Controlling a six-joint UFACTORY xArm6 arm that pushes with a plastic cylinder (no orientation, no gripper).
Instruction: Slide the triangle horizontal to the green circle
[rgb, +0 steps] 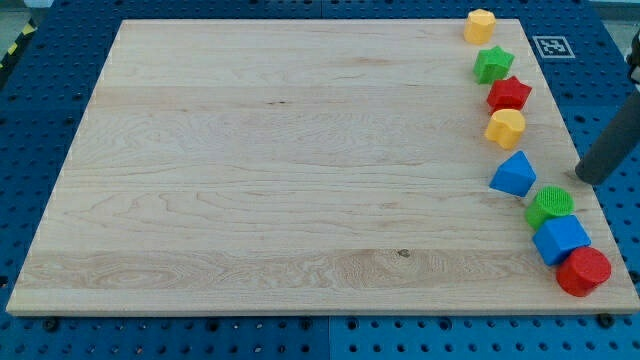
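The blue triangle (514, 174) lies near the board's right edge. The green circle (551, 205) sits just below and to the right of it, nearly touching it. My tip (583, 177) is the lower end of the dark rod coming in from the view's right edge. It stands to the right of the blue triangle, about level with it, and just above the green circle. It touches neither block.
Other blocks line the right edge of the wooden board (300, 170): a yellow hexagon (480, 25), a green star (493, 64), a red star (509, 95), a yellow heart (506, 128), a blue cube (561, 239) and a red cylinder (583, 271).
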